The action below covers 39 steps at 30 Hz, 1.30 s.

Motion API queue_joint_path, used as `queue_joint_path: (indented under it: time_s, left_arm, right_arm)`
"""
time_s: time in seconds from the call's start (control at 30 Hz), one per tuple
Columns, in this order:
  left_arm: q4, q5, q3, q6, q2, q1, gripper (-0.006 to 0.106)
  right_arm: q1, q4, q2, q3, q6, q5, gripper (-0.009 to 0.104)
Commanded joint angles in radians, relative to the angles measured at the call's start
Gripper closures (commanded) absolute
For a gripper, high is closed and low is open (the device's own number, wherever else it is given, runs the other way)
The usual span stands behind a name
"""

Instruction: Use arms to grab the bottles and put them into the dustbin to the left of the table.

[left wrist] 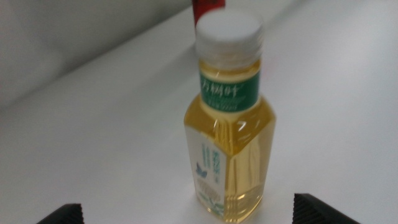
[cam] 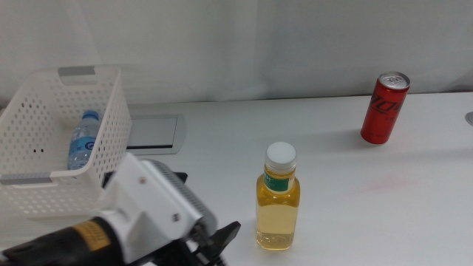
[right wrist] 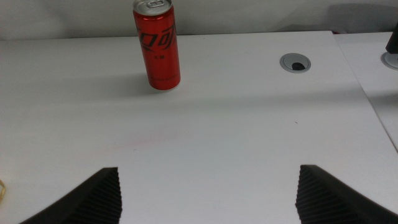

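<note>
Two drinks remain on the table [cam: 332, 214]: the yellow bottle [cam: 278, 199] stands upright just ahead of the left gripper [left wrist: 183, 214], whose jaws are spread wide either side. Right gripper [right wrist: 208, 193], also spread, faces the red can [right wrist: 157, 43], well apart.

Yellow bottle [cam: 278, 204], red can [cam: 383, 108]

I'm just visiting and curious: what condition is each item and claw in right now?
Small clear water bottle: lying in white perforated basket.
Yellow-liquid bottle: upright, capped, ungrasped.
Slim red can: upright, untouched.
Left gripper: open, near yellow bottle.
Right gripper: open, empty.
</note>
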Motion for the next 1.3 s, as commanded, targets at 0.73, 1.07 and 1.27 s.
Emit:
queue_joint_path:
  time_s: [0.73,1.07,1.27]
  left_arm:
    - [-0.008,-0.611,0.007,-0.339,0.543,-0.246,0.013]
    - [0.093,-0.799,-0.036,-0.516,0.679,-0.266,0.013]
    - [0.090,-0.794,-0.110,-0.519,0.731,-0.266,0.013]
  right_arm:
    - [-0.001,-0.059,-0.004,-0.002,0.004,0.004,0.019]
    - [-0.001,-0.064,-0.004,-0.002,0.030,0.004,0.019]
    - [-0.001,-0.064,-0.004,-0.002,0.030,0.006,0.019]
